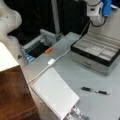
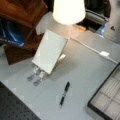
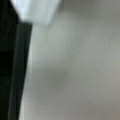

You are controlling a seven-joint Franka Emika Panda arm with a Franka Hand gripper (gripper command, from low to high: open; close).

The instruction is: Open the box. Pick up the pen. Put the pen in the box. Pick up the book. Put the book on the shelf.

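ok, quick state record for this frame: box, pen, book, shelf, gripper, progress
box: open, pale compartmented tray showing, no pen in it
pen: flat on the table, in front of the box, apart from it
book: on the table beside the shelf, not on it
gripper: fingers not in view; arm end above the box's far side
progress: box opened; pen and book unmoved

Both front views look down from opposite sides, sharing the book (image 1: 55, 93), pen (image 2: 64, 94) and box (image 1: 96, 52); the wrist view presses close to a pale surface.
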